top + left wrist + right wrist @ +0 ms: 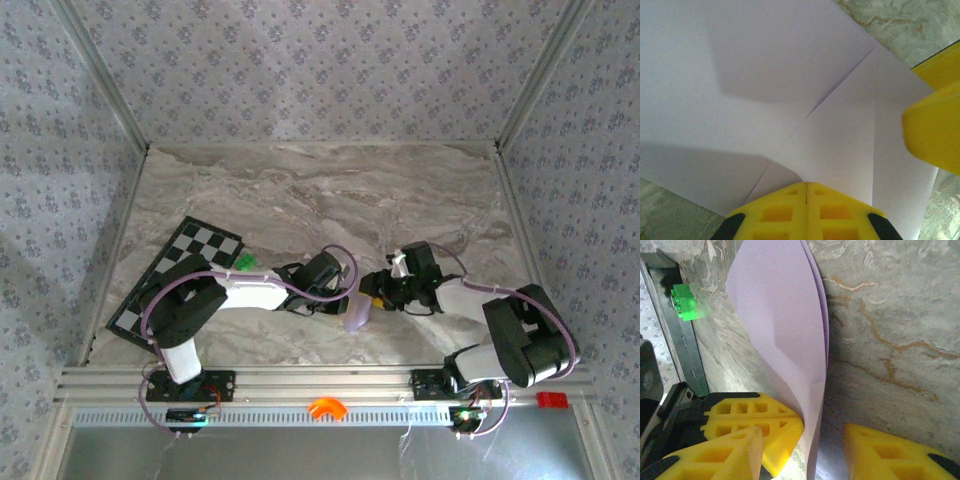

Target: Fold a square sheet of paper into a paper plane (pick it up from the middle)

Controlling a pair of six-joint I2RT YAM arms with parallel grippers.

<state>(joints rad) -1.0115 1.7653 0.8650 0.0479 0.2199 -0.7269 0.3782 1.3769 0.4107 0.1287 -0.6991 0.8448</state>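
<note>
Near the middle of the grey marbled tabletop (300, 190), the left gripper (806, 192) is clenched on the thin, pale lilac, creased square sheet of paper (765, 75), standing it on edge. The right gripper (805, 440) straddles it, jaws parted, likely ready to pinch the crease.

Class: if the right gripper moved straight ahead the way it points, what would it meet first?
Probably the left gripper, clamped on the lilac paper just ahead of one finger; the paper itself runs between the right gripper's open jaws.

One folded lilac sheet (765, 75), one checkered board (205, 243), one green block (684, 302).
</note>
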